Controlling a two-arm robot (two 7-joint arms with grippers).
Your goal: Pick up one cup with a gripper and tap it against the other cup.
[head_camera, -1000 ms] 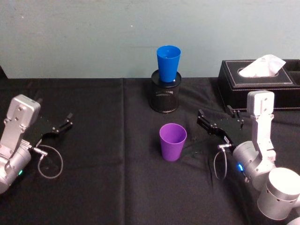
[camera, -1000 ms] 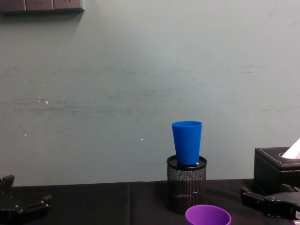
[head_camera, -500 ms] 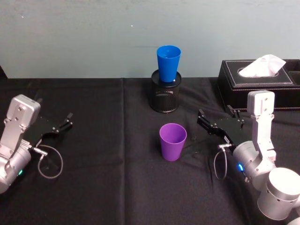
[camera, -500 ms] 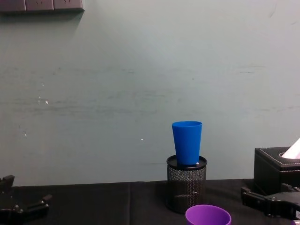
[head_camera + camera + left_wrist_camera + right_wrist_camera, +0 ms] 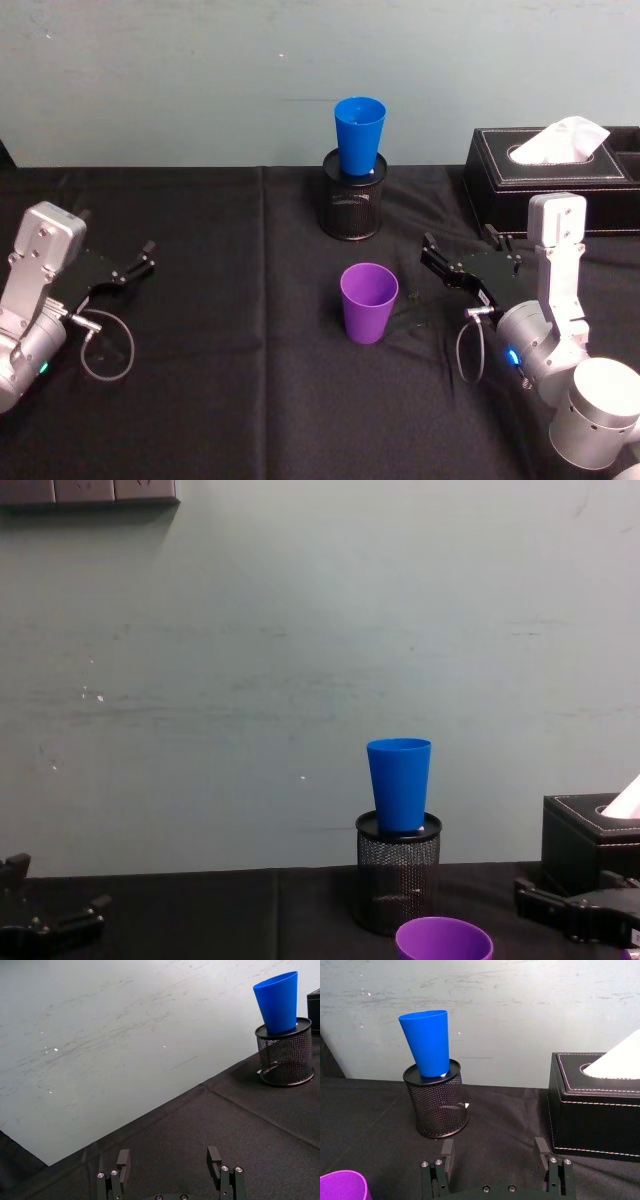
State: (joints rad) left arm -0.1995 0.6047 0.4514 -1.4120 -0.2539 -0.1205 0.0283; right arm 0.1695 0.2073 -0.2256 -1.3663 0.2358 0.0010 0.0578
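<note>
The purple cup point(image 5: 369, 302) point(image 5: 444, 941) point(image 5: 342, 1186) stands upright on the black cloth in the middle of the table. Behind it the blue cup point(image 5: 359, 135) point(image 5: 399, 784) point(image 5: 278, 1001) point(image 5: 428, 1042) stands on top of a black mesh pot point(image 5: 352, 205) point(image 5: 438, 1103). My right gripper point(image 5: 465, 255) point(image 5: 495, 1160) hovers open to the right of the purple cup, a short gap away, with nothing between its fingers. My left gripper point(image 5: 118, 257) point(image 5: 169, 1160) rests open at the far left, well away from both cups.
A black tissue box point(image 5: 555, 175) point(image 5: 595, 1105) stands at the back right, just behind the right gripper. A pale green wall closes the back of the table. The black cloth point(image 5: 230, 330) between the left gripper and the cups is bare.
</note>
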